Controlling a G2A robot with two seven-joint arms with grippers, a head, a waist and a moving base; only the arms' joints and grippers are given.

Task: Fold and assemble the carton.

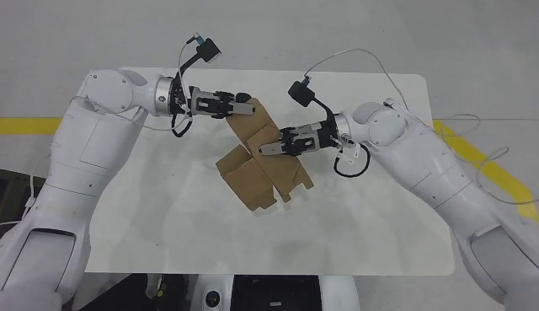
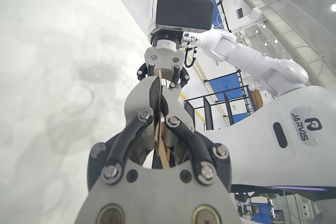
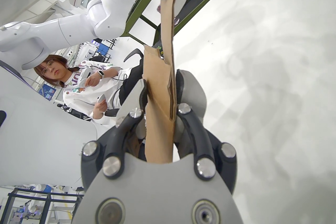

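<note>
White table [image 1: 370, 227], rounded corners. Over its centre, slightly toward 12 o'clock: carton [image 1: 253, 180]. Contact with the top unclear.

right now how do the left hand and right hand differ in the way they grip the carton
The left hand pinches the carton at its far edge; the right hand is closing in nearer its middle. The left hand clamps a thin cardboard edge, while the right hand is closing on a thicker stack of layered cardboard. The left is shut and the right still closing on the same brown carton, reaching in from opposite sides.
</note>
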